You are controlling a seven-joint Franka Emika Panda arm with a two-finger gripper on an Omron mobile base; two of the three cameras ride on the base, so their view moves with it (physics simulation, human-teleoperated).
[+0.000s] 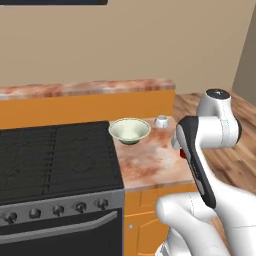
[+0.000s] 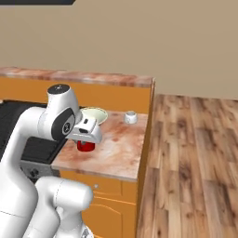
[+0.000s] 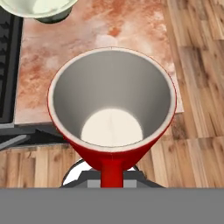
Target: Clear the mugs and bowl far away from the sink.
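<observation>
A red mug [image 3: 112, 109] with a pale grey inside sits right under the hand camera, its handle pointing at the bottom edge. My gripper [image 2: 86, 138] is shut on this mug [image 2: 85, 146] in the air just in front of the marble counter [image 1: 150, 162]. From the left base camera only a sliver of the mug [image 1: 183, 154] peeks from behind my arm. The cream bowl [image 1: 129, 131] stands empty at the counter's back left beside the stove, and appears again as the bowl [image 2: 95, 114] and the bowl [image 3: 39, 8]. The sink is out of view.
A black stove [image 1: 55, 155] with knobs borders the counter on the left. A small white round object [image 1: 161, 121] stands at the back right of the counter, the same object [image 2: 130, 117] near the bowl. Wooden floor [image 2: 195, 162] lies beyond the counter's right edge.
</observation>
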